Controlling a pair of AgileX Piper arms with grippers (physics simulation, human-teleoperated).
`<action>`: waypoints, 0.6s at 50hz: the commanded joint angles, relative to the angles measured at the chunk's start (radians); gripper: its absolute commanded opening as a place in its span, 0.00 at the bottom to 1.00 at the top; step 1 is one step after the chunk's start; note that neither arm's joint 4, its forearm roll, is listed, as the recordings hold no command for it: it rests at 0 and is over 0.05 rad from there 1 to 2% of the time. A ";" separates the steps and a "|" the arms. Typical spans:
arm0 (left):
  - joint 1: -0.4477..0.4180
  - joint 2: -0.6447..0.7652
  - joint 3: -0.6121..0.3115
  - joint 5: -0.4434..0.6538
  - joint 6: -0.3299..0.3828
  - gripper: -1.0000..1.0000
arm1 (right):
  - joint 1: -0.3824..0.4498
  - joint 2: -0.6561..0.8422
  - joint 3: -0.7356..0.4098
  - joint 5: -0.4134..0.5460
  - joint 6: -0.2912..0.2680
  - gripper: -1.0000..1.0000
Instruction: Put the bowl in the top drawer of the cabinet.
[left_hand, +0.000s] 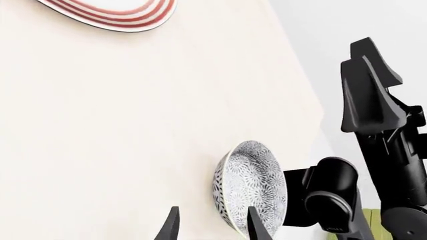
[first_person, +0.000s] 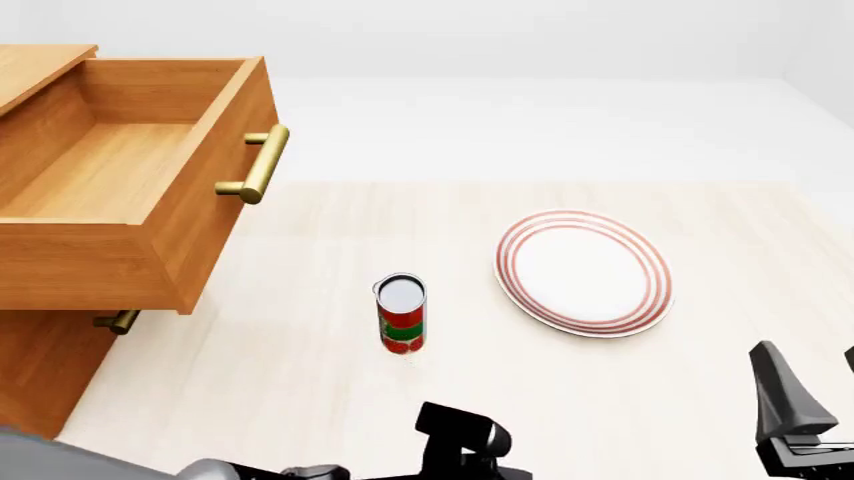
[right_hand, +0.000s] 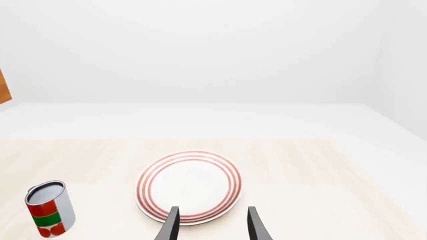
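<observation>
In the left wrist view the bowl (left_hand: 251, 186) sits on the desk (left_hand: 120, 125) just ahead of the left gripper's (left_hand: 209, 227) spread, empty jaws, low in frame.

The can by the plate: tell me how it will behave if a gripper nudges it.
The can stands upright and is tall for its narrow base, so a high push would probably tip it. Once on its round side it would likely roll across the smooth table. Its top looks open, so it may be light.
</observation>
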 joint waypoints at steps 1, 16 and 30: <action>-0.013 0.023 -0.001 -0.011 -0.018 1.00 | 0.000 0.002 -0.010 0.008 -0.001 1.00; -0.020 0.038 -0.016 -0.007 -0.020 1.00 | 0.000 0.002 -0.010 0.008 0.000 1.00; -0.027 0.059 -0.032 -0.009 -0.025 1.00 | 0.000 0.002 -0.010 0.008 0.000 1.00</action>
